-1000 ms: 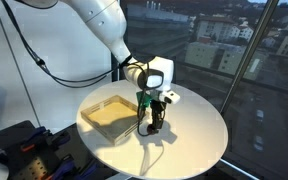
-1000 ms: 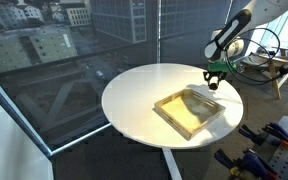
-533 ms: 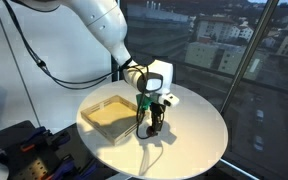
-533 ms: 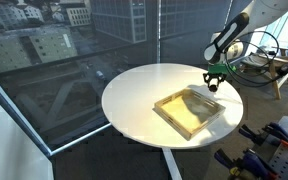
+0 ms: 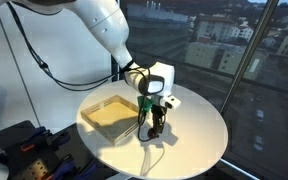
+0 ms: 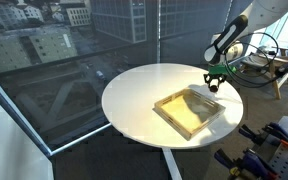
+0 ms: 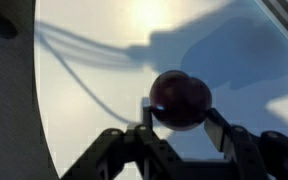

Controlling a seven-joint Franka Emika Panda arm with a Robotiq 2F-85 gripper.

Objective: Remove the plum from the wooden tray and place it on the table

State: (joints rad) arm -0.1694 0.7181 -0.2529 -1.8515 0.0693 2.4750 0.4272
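Observation:
The plum (image 7: 180, 99) is a round dark reddish-purple fruit held between my two fingers in the wrist view, over the white table (image 7: 104, 90). My gripper (image 7: 181, 108) is shut on it. In an exterior view my gripper (image 5: 154, 124) hangs just above the table (image 5: 194, 135), beside the right edge of the wooden tray (image 5: 112, 113). In an exterior view my gripper (image 6: 213, 85) is at the far corner of the tray (image 6: 192, 111), and the plum is a small dark shape there.
A window with a city view stands behind the round table (image 6: 134, 95). Black gear (image 5: 19, 150) sits on the arm's stand beside the table. Cables hang from the arm (image 5: 104, 30).

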